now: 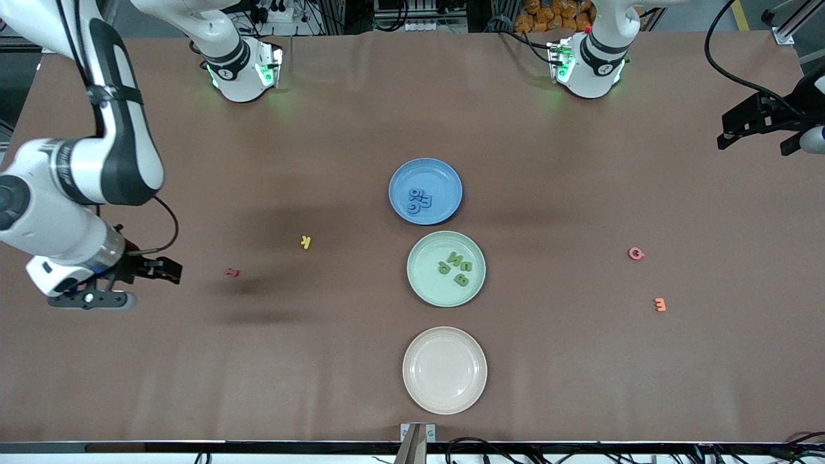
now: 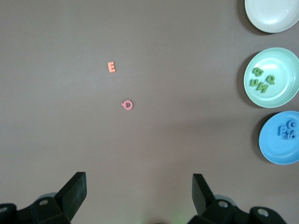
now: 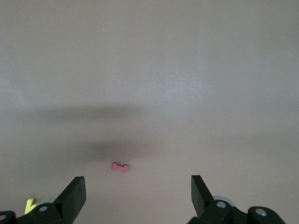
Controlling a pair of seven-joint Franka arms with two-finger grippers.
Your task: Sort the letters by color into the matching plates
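The blue letters point(image 1: 419, 200) lie heaped, too small to read. The left pincer point(image 1: 757, 125) is cut off at the front view's edge.

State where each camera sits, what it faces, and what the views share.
Front: high across the table, facing both arms, showing left gripper and right gripper.
Left wrist: above the table, open fingers showing; shares green plate, pink letter with front.
Right wrist: open fingers, red letter.
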